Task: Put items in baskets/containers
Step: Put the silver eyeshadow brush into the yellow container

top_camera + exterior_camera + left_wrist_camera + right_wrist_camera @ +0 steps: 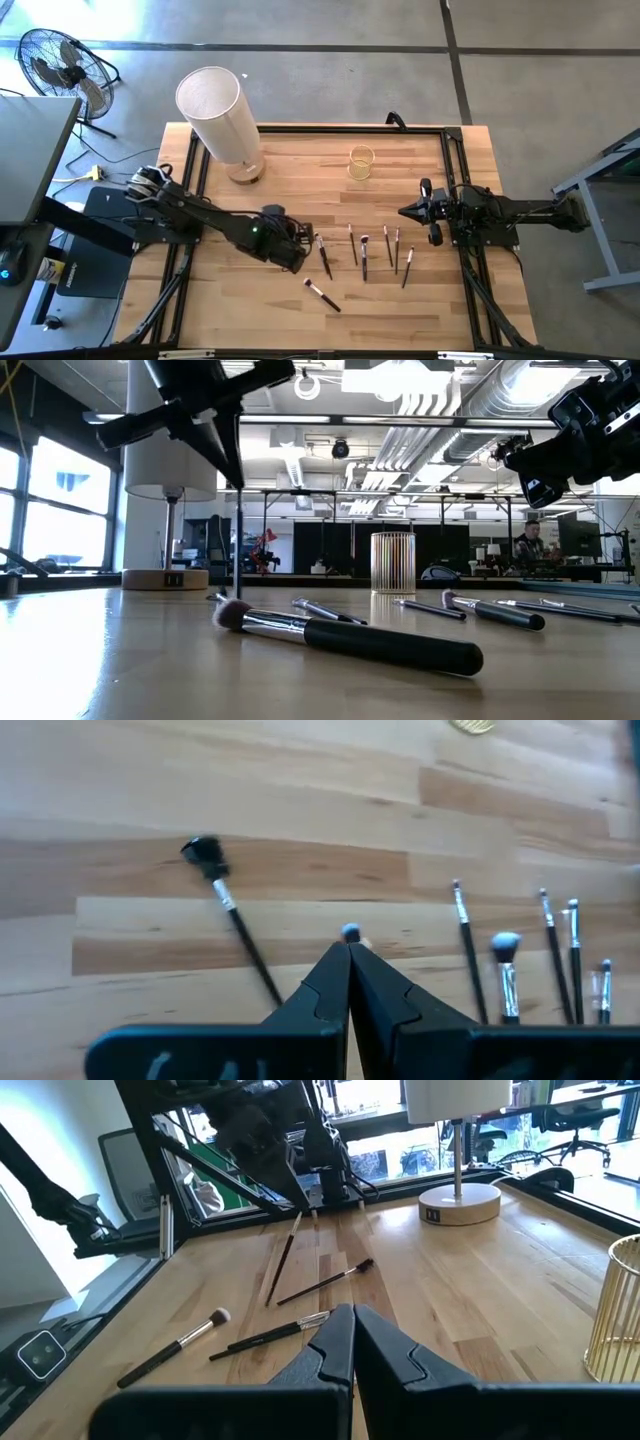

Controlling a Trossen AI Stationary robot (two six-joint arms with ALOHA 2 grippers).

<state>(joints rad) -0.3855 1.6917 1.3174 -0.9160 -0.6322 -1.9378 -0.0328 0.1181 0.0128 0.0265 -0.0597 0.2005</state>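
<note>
My left gripper [298, 244] pinches one brush [237, 530] by its upper end. The brush hangs upright, its lower end at or just above the table [300, 160]; I cannot tell whether it touches. From the wrist another brush's round end shows, on the table beyond my closed fingers [375, 985].

The cup [361, 163] stands upright and apparently empty, well apart from this gripper. Seen from the cup, my left gripper is toward the table's front edge and off to the left arm's side. I judge the coming move must carry the brush diagonally toward the cup and raise it above the rim, its long axis kept vertical, since the brush is far taller than the cup.

My right gripper [410, 212] waits with fingers pressed together and holding nothing. It is nearer the cup than the left, on the cup's right-arm side.

The other brushes [365, 255] lie flat in front of the cup, between my two grippers, most with their handles pointing roughly away from it.
</note>
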